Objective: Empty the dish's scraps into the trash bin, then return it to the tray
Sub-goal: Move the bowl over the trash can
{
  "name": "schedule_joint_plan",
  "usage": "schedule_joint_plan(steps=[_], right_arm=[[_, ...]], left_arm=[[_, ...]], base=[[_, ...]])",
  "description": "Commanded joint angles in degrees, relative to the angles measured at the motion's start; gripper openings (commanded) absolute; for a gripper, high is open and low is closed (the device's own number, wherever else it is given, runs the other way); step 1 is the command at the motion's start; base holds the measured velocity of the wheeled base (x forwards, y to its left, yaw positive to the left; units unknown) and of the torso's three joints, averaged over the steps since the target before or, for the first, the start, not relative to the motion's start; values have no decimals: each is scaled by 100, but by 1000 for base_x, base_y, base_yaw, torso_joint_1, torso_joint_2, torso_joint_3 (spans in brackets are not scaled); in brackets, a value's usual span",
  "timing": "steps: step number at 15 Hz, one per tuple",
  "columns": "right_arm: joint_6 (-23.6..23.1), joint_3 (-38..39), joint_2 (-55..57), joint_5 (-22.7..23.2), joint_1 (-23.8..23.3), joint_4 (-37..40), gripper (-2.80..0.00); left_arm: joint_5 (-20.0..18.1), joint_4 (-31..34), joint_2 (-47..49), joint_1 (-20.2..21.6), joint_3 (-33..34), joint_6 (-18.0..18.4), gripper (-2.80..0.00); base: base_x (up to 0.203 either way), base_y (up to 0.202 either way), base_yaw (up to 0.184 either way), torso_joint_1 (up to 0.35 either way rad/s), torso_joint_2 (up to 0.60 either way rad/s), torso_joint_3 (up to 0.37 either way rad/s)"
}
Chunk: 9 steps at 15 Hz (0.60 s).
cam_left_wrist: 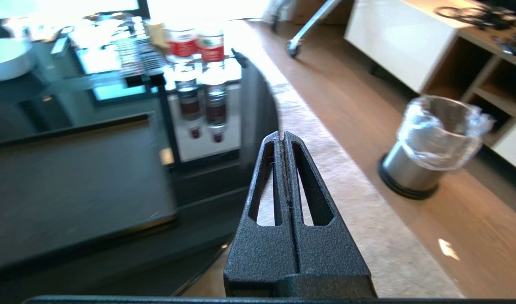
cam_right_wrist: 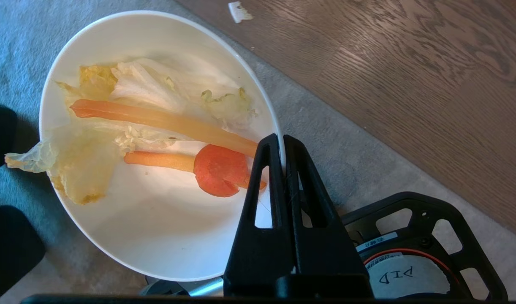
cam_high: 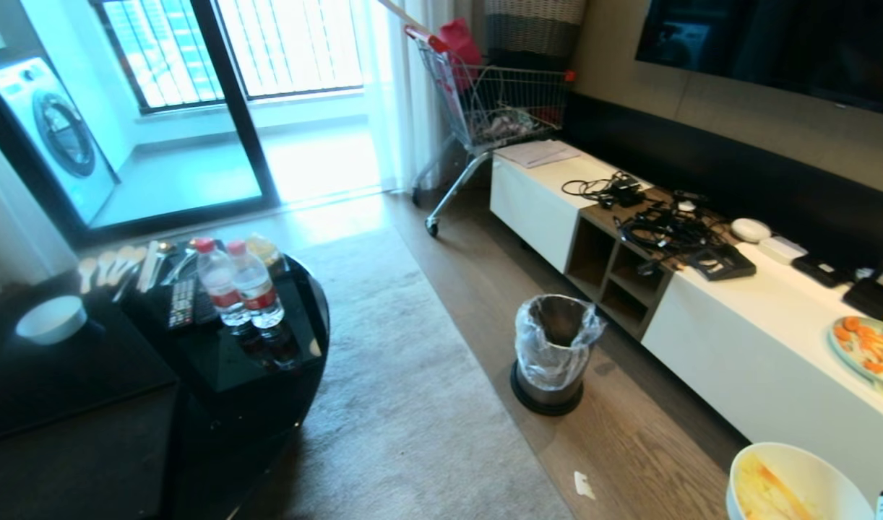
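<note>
The dish (cam_right_wrist: pixel 156 236), a deep white bowl, hangs above the rug beside the wood floor, with my right gripper (cam_right_wrist: pixel 282 143) shut on its rim. In it lie the scraps (cam_right_wrist: pixel 156 122): pale yellow leaves, long strips and a round orange piece (cam_right_wrist: pixel 220 169). The head view shows the dish (cam_high: pixel 795 484) at the bottom right corner. The trash bin (cam_high: pixel 555 354), dark grey with a clear bag liner, stands on the floor ahead of it, some way off. The black tray (cam_left_wrist: pixel 72 181) lies bare on the dark table at the left. My left gripper (cam_left_wrist: pixel 282 135) is shut and holds nothing, parked by the table's edge.
A small white bowl (cam_high: pixel 51 318), two water bottles (cam_high: pixel 239 289), spoons and a remote sit on the black table. The white cabinet (cam_high: pixel 738 347) along the right carries cables and a blue-green plate of carrot pieces (cam_high: pixel 868 350). A shopping cart (cam_high: pixel 492 108) stands beyond.
</note>
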Motion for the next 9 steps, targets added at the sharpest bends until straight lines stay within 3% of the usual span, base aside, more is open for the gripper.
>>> schedule_joint_plan(steps=[1,9], right_arm=[[29,0,-9,-9,-5,14,-280],[18,-8,-1,-24,4,-8,-280]], left_arm=[[5,-2,-2,0,0,-7,-280],[5,-2,-2,0,0,-7,-280]], base=[[0,12,-169,4,6,1],[1,9,-167,2,1,4]])
